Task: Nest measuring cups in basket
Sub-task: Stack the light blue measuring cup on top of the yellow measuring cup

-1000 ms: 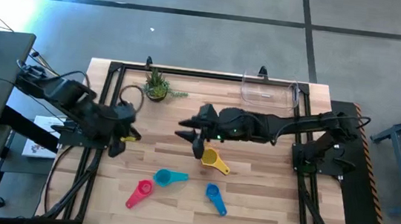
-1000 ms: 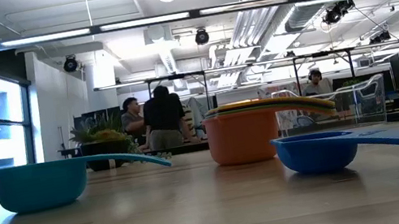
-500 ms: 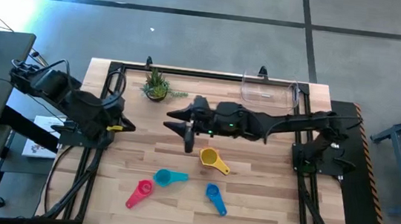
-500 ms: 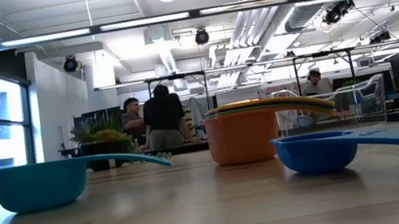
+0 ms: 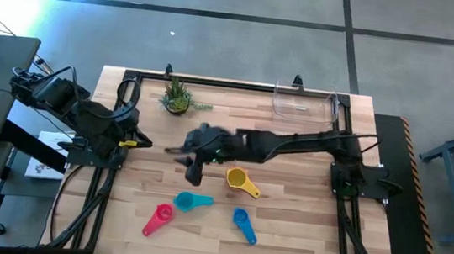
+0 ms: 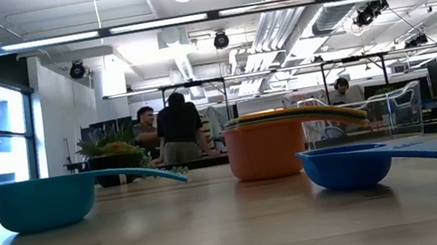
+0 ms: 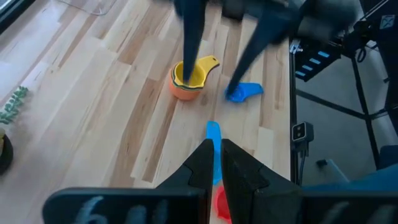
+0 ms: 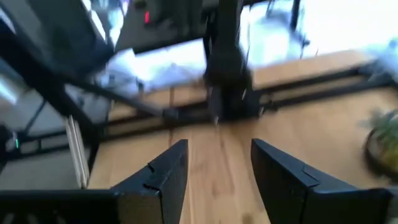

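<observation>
Right end effector (image 5: 192, 161) reaching over mid-surface, fingers partly open, holding nothing.

Nested orange-and-yellow stack (image 5: 238, 180) just beside it toward the right arm's base, handle pointing away; teal cup (image 5: 188, 201) nearest, just toward the front edge, long axis across the surface (image 5: 303, 211); pink (image 5: 158, 218) and blue (image 5: 241, 222) beyond. Basket (image 5: 304, 103) well apart at the far corner, seemingly empty. Left end effector (image 7: 214, 163) pinched narrow, parked at the left edge. Busy workshop behind.

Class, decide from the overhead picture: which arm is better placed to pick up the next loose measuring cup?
Right. The right gripper, fingers open, hangs mid-table near the small teal plastic measuring cup, while the left gripper, fingers shut, sits at the table's left edge.
</observation>
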